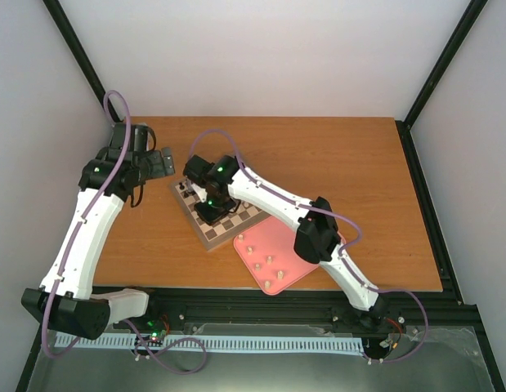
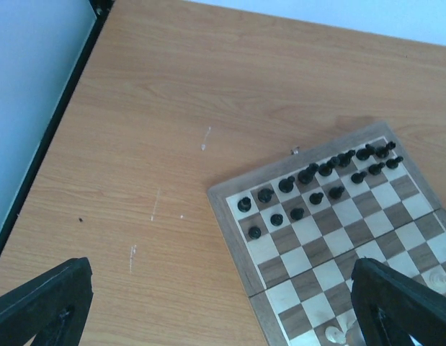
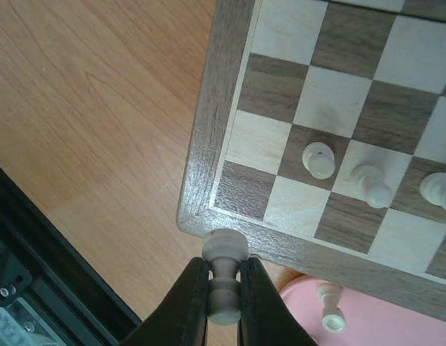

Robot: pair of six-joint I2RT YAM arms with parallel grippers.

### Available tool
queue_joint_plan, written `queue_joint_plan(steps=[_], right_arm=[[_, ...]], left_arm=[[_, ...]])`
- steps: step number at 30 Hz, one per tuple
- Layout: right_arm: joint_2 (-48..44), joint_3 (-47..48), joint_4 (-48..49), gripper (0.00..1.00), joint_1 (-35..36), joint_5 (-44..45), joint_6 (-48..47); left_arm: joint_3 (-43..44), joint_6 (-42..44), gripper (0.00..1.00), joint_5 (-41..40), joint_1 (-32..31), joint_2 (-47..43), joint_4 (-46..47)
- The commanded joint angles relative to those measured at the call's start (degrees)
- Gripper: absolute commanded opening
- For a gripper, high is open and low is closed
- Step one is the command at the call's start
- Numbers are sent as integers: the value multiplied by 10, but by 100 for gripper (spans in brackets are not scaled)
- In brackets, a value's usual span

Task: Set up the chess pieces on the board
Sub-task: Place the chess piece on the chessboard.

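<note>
At far left, around ten o'clock from the square wooden chessboard (image 2: 225,220) with dark-brown and cream squares, left gripper (image 1: 157,161) hanging over bare orange-brown wooden table (image 2: 136,108), fingers spread wide, nothing between them. Along the board's far edge, two rows of tiny black chess pieces (image 2: 308,173) standing in place. Toward the middle, right gripper (image 3: 224,285) clamped on one small pale cream chess piece (image 3: 224,247), held upright at the board's near corner, roughly six o'clock from that corner in the wrist view, not yet on any square. Just past it on the near ranks, several pale cream pieces (image 3: 320,158) set down, three visible in the right wrist view. Further right, at about four o'clock from the board and close against its edge, rounded pink plastic tray (image 1: 285,253) with about five loose pale pieces (image 1: 269,258) on it. Judged from this: dark side done, pale side well under way, one piece in hand, the tray's handful yet to go. Full count not checkable, with the right arm hiding part of the board from above.
</note>
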Motion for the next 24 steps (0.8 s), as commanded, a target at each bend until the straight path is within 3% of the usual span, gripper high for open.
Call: queue_joint_plan(steps=[1, 10, 24], right_arm=[[19, 16, -13, 3, -1, -36, -22], [53, 10, 17, 4, 1, -67, -48], [94, 28, 36, 5, 0, -17, -45]], left_arm=[[45, 3, 100, -36, 4, 4, -4], [74, 2, 100, -30, 4, 13, -3], [72, 1, 100, -15, 4, 23, -4]])
